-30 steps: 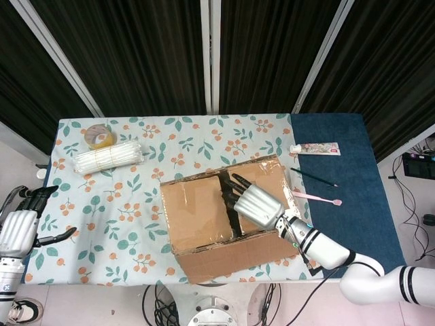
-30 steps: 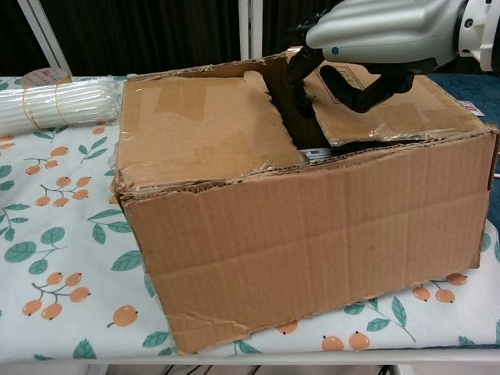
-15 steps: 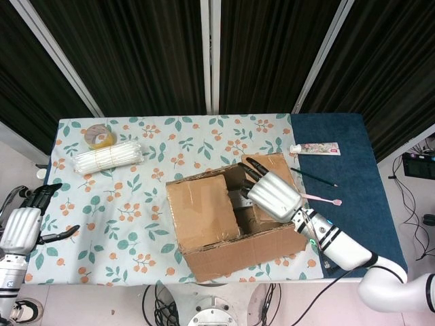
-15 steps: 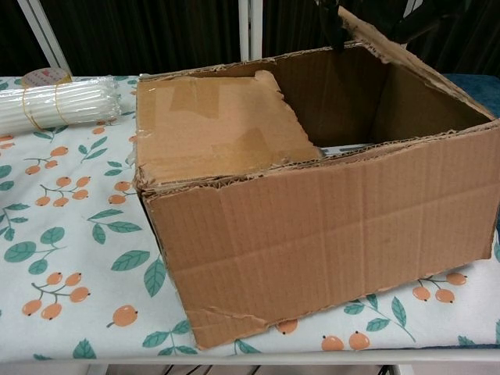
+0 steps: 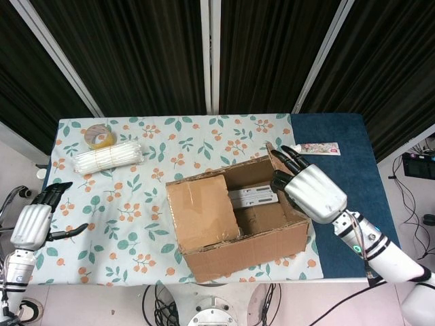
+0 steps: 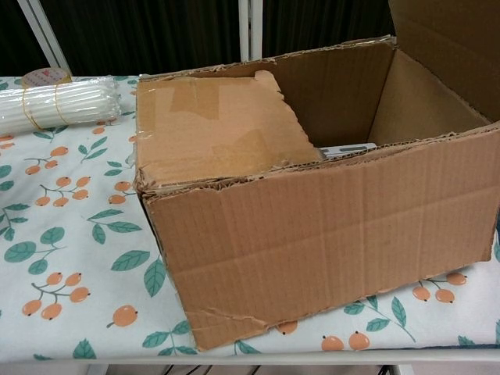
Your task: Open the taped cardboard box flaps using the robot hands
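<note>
1. The silver-backed, black-fingered right hand (image 5: 307,188) hovers palm-down, fingers extended and slightly spread, its white forearm running toward the lower right.
2. The matching left hand (image 5: 37,221) hangs open at the far left, fingers apart.

Light is bright and even in both views, seemingly from overhead, with soft, short shadows. In the head view the patterned tablecloth (image 5: 136,197) is well exposed against very dark curtains (image 5: 136,54), and the white shell of the right hand (image 5: 314,192) shows mild glare. In the chest view the cardboard box (image 6: 328,234) is sharp, its interior shaded; clear tape on the shut flap (image 6: 211,129) glints faintly.
</note>
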Controlling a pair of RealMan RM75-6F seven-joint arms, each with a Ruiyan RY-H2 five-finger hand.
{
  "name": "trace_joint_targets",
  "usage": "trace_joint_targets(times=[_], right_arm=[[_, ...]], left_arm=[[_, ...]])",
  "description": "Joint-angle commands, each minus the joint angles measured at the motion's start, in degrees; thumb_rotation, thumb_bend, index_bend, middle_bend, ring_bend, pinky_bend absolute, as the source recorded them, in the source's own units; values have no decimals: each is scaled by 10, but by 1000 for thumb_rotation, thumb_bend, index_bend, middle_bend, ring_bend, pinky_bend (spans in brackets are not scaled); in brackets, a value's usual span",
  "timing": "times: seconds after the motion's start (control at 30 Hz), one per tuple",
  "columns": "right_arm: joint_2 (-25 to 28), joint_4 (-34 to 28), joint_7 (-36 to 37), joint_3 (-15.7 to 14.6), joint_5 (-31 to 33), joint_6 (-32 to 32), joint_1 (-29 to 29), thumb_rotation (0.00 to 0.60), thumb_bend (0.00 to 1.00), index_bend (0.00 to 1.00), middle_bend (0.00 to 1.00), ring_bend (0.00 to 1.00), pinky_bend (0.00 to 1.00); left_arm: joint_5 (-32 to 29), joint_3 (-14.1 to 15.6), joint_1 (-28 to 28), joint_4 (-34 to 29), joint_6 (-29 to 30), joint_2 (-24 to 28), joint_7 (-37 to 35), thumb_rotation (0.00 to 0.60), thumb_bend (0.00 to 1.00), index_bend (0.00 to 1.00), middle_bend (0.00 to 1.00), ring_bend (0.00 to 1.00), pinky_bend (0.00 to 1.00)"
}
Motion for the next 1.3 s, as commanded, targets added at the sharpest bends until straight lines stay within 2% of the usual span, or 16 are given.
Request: trace_joint_targets(times=[0.03,0.2,0.37,0.6,0.7,0.73,0.83,0.87,0.93,1.03,1.1,1.17,1.3], right_arm=[[22,9,31,-10,-28,30,-28,600,821,480,380,0,0],[52,38,77,-30,-51,78,-78,600,819,476,383,0,0],[59,89,138,-50,-56,120,-125,600,821,476,383,0,0],[61,134,226,-50,-72,194,-166,600,807,427,364,0,0],[55,126,227,-49,-87,185,-160,600,798,302,293,0,0],[51,121,221,-48,-92,177,-155,600,790,219,233,0,0],[19,108,152,-35,-97,148,-132,600,758,32,100,0,0],[3,106,119,-29,-96,138,-124,600,714,7,65,0,0],[-41,107,43,-16,-94,112,-101,600,520,0,10,0,0],[-112,122,-51,2,-85,76,-66,600,227,0,0,0,0],[-163,143,-102,13,-78,52,-40,600,111,0,0,0,0],[-203,164,-134,20,-67,28,-18,600,21,0,0,0,0],[-285,218,-172,24,-42,-22,25,600,0,0,0,0,0]], left_arm=[[0,-1,-5,-8,-5,-2,11,200,0,113,137,91,207],[-2,-1,-11,-21,-11,-2,30,198,0,113,136,91,208],[-5,-2,-15,-32,-15,1,42,197,0,113,137,91,207],[-2,0,-18,-43,-16,-1,54,197,0,113,136,91,207],[-3,0,-19,-44,-16,-2,54,195,0,113,136,91,207],[-3,0,-18,-44,-15,-2,54,194,0,113,136,91,207],[-2,1,-16,-41,-9,-5,57,198,0,113,136,91,207],[-1,1,-16,-40,-8,-5,58,197,0,112,136,91,207],[-2,2,-13,-37,-4,-6,57,197,0,112,136,91,207],[-3,2,-10,-32,3,-5,56,194,0,110,136,91,207],[-2,2,-7,-28,9,-4,58,193,0,107,136,91,207],[0,1,-5,-24,14,-4,59,193,0,102,134,91,207],[10,2,-1,-10,30,-6,63,214,4,89,131,91,207]])
